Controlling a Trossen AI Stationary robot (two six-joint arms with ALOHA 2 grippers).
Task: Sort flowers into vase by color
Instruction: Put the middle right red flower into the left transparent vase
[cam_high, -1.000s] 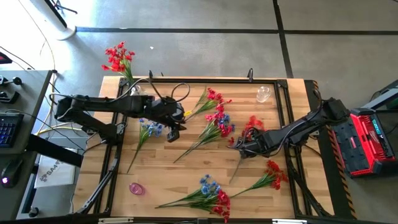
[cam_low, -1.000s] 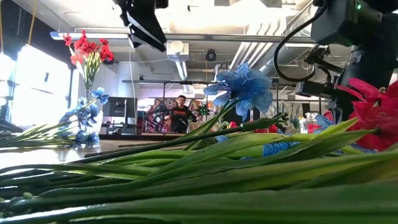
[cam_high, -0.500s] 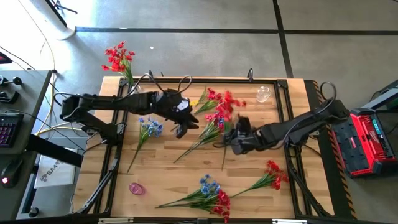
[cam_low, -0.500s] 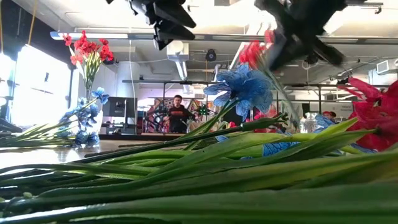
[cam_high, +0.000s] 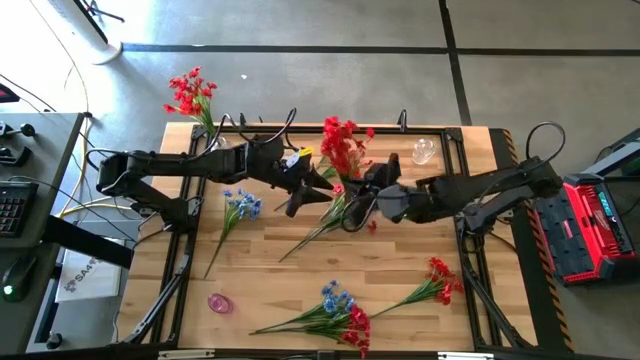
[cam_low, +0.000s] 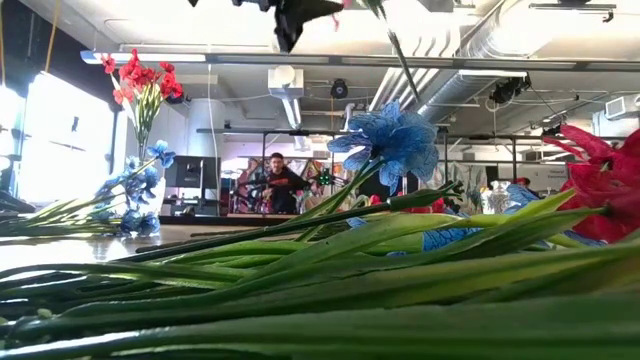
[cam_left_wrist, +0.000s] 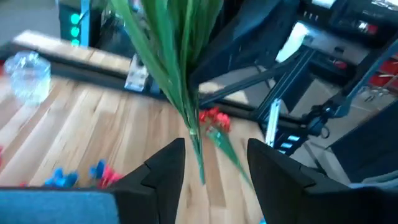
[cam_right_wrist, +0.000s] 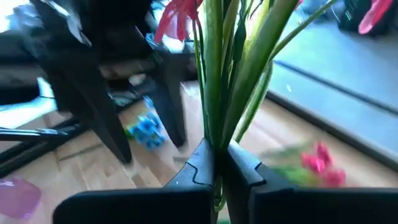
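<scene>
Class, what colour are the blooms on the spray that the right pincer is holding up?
Red blooms, clearest in the high view.

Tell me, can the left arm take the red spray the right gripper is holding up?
Probably yes. The left gripper is open with the stem of the red spray hanging between its fingers. The right gripper is shut on that stem.

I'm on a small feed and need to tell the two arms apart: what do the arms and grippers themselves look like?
Both are dark, near-black jointed arms. The left arm carries looping black cables and a small yellow mark near its wrist. The right arm has a black cable arching above its elbow. The left gripper has two dark, blunt wedge-shaped fingers; the right gripper has matching dark fingers.
</scene>
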